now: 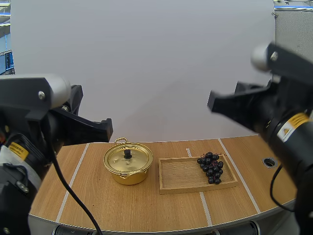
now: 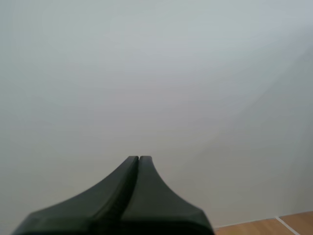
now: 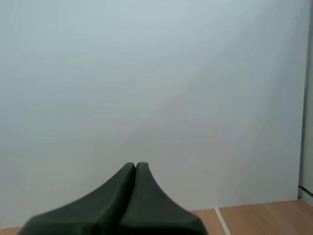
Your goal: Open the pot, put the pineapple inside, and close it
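Counter [image 1: 122,205] first: it is wide, pale wood, and everything sits on it. Both arms hang high above it, well apart from the things. The left end effector [image 2: 139,157] is closed on nothing, its two fingers pressed together, and the right end effector [image 3: 135,164] is the same. A wooden tray [image 1: 178,178] lies right of the middle. Just left of the tray sits the gold pot [image 1: 128,172], with its lid [image 1: 116,159] on. The fruit here is a bunch of dark grapes [image 1: 211,167], at the right end of the tray. A little black knob [image 1: 127,153] stands in the middle of the lid. I think the lid comes first. An arm should spread its fingers, come straight down over the knob, pinch it, and lift straight up so the pot does not slide.
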